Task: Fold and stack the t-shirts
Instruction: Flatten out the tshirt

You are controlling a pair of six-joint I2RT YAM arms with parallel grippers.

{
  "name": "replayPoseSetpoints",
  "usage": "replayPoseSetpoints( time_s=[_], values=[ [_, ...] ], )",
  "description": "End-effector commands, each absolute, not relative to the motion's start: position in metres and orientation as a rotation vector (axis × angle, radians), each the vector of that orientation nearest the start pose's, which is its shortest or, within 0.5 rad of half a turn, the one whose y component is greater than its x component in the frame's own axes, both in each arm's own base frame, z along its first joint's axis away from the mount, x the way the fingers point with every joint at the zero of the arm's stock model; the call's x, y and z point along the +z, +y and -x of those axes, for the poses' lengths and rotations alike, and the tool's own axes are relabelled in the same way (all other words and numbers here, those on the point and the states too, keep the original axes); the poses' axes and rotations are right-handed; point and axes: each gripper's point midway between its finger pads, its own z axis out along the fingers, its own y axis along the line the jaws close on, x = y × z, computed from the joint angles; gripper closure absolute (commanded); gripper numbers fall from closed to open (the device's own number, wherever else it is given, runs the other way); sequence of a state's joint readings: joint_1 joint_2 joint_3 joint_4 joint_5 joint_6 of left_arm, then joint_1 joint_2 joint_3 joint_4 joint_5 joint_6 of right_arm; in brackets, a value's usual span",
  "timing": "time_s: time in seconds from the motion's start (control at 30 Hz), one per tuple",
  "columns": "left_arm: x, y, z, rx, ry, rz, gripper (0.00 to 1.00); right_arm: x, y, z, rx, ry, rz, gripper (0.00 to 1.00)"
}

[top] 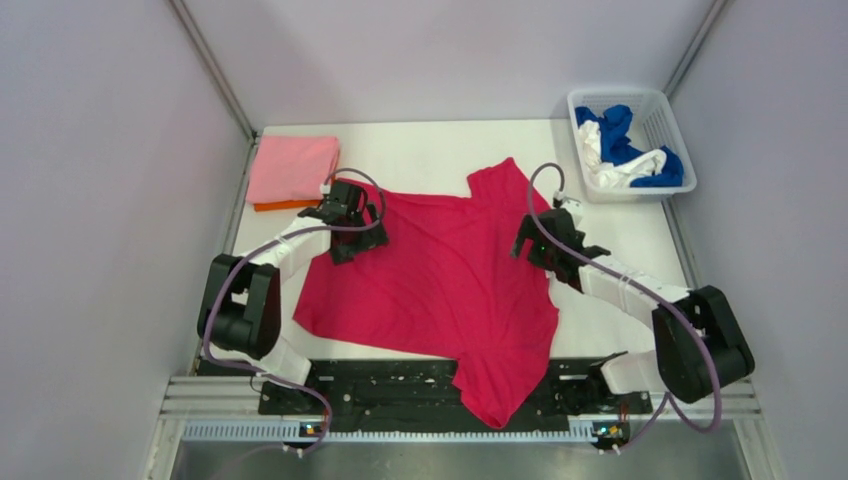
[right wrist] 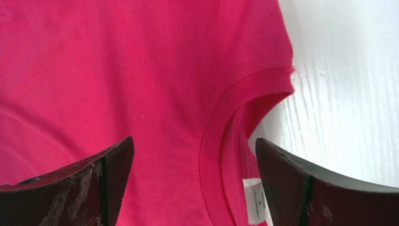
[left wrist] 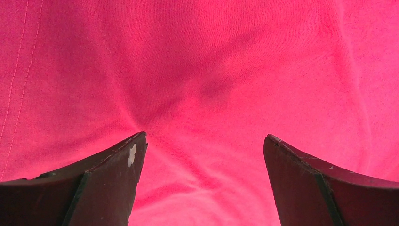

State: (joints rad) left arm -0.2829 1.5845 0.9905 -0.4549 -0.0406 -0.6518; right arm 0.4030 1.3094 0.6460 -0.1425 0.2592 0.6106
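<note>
A crimson-pink t-shirt (top: 440,280) lies spread on the white table, one sleeve hanging over the near edge. My left gripper (top: 345,240) is open over its left part; the left wrist view shows only wrinkled crimson cloth (left wrist: 202,84) between the fingers. My right gripper (top: 530,245) is open over the shirt's right edge; the collar (right wrist: 221,136) and a white size tag (right wrist: 254,200) lie between its fingers. A folded light pink shirt (top: 292,168) lies on a folded orange one (top: 275,206) at the back left. Blue (top: 618,128) and white (top: 620,172) shirts lie in the basket.
The white plastic mesh basket (top: 668,128) stands at the back right corner. Grey walls close in the table on the left, back and right. Bare white table (right wrist: 343,94) shows to the right of the collar. A black rail (top: 400,385) runs along the near edge.
</note>
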Motion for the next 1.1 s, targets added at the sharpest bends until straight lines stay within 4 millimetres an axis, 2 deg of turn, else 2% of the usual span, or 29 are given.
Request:
replayPoseSetpoints(
  time_s=[0.0, 0.23, 0.37, 0.47, 0.53, 0.67, 0.8, 0.9, 1.07],
  values=[
    [0.067, -0.118, -0.342, -0.3, 2.548, 0.497, 0.01, 0.067, 0.119, -0.34, 0.243, 2.25, -0.356, 0.01],
    [0.067, -0.116, -0.342, -0.287, 2.547, 0.499, 0.01, 0.034, 0.113, -0.342, 0.192, 2.322, -0.403, 0.01],
    [0.067, -0.114, -0.341, -0.269, 2.547, 0.503, 0.01, 0.019, 0.098, -0.327, 0.119, 2.381, -0.455, 0.01],
    [0.067, -0.114, -0.342, -0.269, 2.545, 0.502, 0.01, 0.025, 0.093, -0.325, 0.1, 2.363, -0.462, 0.01],
    [0.067, -0.114, -0.343, -0.269, 2.547, 0.502, 0.01, 0.036, 0.096, -0.328, 0.134, 2.335, -0.447, 0.01],
    [0.066, -0.114, -0.343, -0.269, 2.553, 0.5, 0.01, 0.061, 0.114, -0.337, 0.26, 2.296, -0.373, 0.01],
    [0.067, -0.115, -0.343, -0.274, 2.551, 0.5, 0.01, 0.075, 0.127, -0.341, 0.347, 2.266, -0.339, 0.01],
    [0.067, -0.115, -0.342, -0.272, 2.552, 0.501, 0.01, 0.074, 0.122, -0.345, 0.315, 2.255, -0.353, 0.01],
    [0.066, -0.115, -0.342, -0.273, 2.554, 0.501, 0.01, 0.049, 0.121, -0.353, 0.265, 2.301, -0.357, 0.01]
  ],
)
